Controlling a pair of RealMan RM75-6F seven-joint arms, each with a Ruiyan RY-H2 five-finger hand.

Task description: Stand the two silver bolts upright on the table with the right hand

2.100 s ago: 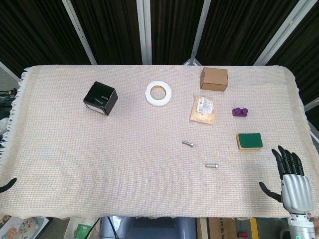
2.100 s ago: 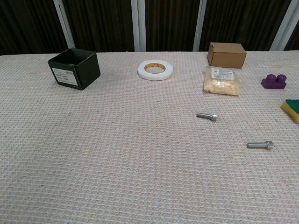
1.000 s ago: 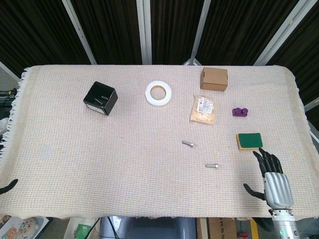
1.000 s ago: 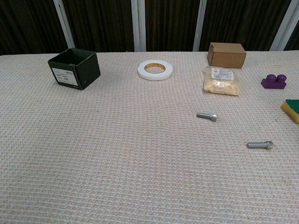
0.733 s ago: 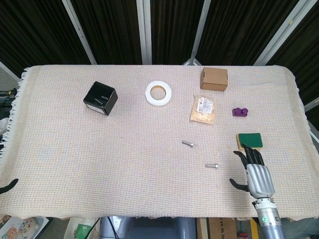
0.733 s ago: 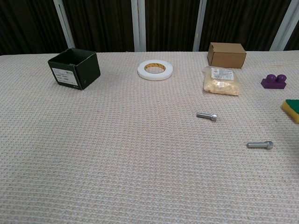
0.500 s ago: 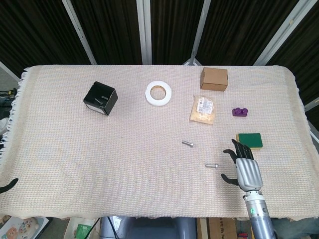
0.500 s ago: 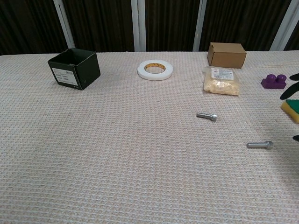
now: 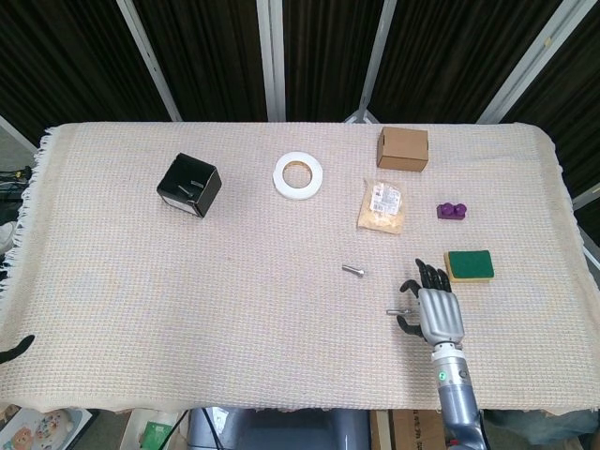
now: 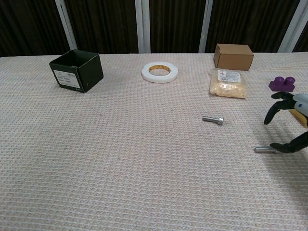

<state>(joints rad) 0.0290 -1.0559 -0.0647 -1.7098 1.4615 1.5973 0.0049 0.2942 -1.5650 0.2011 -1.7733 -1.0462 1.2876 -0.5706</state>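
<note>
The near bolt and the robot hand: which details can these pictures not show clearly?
- near bolt: head end hidden by the right robot hand in both views; contact cannot be told.
- left robot hand: cut off by the head view's edge.
- black box: contents too small in the head view.

A woven cloth-covered table [image 9: 187, 281] carries two flat-lying bolts [image 9: 353, 271], boxes, tape.

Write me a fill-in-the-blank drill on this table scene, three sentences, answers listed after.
1. Both silver bolts, the far bolt and the near bolt, are lying ____ on the cloth.
2. The right hand hovers over the ____ bolt.
3. The purple block sits between the cardboard box and the ____ sponge.

Missing words: flat; near; green
</note>
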